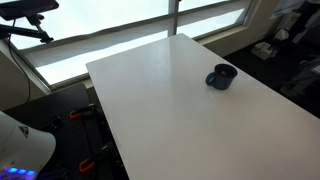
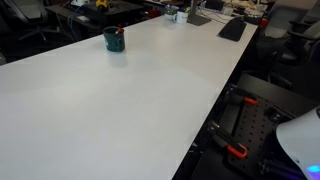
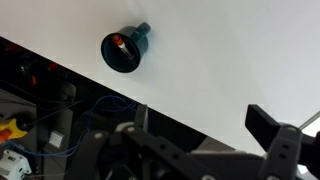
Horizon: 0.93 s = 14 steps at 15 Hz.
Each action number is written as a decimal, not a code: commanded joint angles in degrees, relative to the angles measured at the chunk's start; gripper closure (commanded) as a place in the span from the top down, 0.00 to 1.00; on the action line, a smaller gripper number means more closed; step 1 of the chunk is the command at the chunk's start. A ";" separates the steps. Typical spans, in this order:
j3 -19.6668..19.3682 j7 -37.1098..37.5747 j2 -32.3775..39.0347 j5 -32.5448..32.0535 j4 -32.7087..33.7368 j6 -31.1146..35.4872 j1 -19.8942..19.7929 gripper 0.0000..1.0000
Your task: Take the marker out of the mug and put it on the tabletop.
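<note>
Currently the mug [image 1: 221, 77] stands upright on the worktop [image 1: 150, 110], near one long edge, with bare white surface around it in both exterior views. The marker [image 3: 119, 41] is inside the mug. Its reddish end shows, lying against the inner wall near the rim in the wrist view. Its pale barrel can be seen in the dark interior. It probably leans there because the cup is wider than the stick, so the wall is its only support.

The hand [image 3: 205, 125] appears only in the wrist view, at the bottom of the picture. Its fingers are spread wide with nothing between them. It hangs high, roughly over the worktop's edge and well apart from the mug. Neither exterior view shows it.

Assessment: no part of the task is done, and the approach has yet to be made. The spread fingers suit that stage, since they must straddle a slim stick from above. The handle [image 3: 143, 31] juts out on the side away from the worktop's edge and should not obstruct a descent.

Risk noted: the exposed end sits close to the rim, so a finger may catch the wall and tip or drag the mug. The bare worktop beside the mug offers ample room for setting the marker down.
</note>
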 commanded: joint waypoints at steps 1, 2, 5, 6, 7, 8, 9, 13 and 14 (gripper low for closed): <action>-1.40 1.58 4.54 -4.49 1.04 4.05 -0.99 1.00; -1.99 1.50 6.04 -5.40 1.62 5.32 -1.33 1.00; -3.59 1.08 10.62 -6.35 4.17 8.83 -2.46 1.00; -4.06 0.61 12.29 -6.22 5.55 9.83 -2.91 1.00; -4.36 -0.06 13.89 -5.70 7.16 10.49 -3.49 1.00; -4.63 -0.64 15.59 -5.08 9.05 11.18 -4.12 1.00; -4.89 -0.84 17.17 -4.74 10.88 11.49 -4.62 1.00; -4.75 -2.77 24.09 -2.27 19.59 10.18 -7.22 1.00; -4.65 -3.09 25.61 -1.50 21.36 9.35 -7.74 1.00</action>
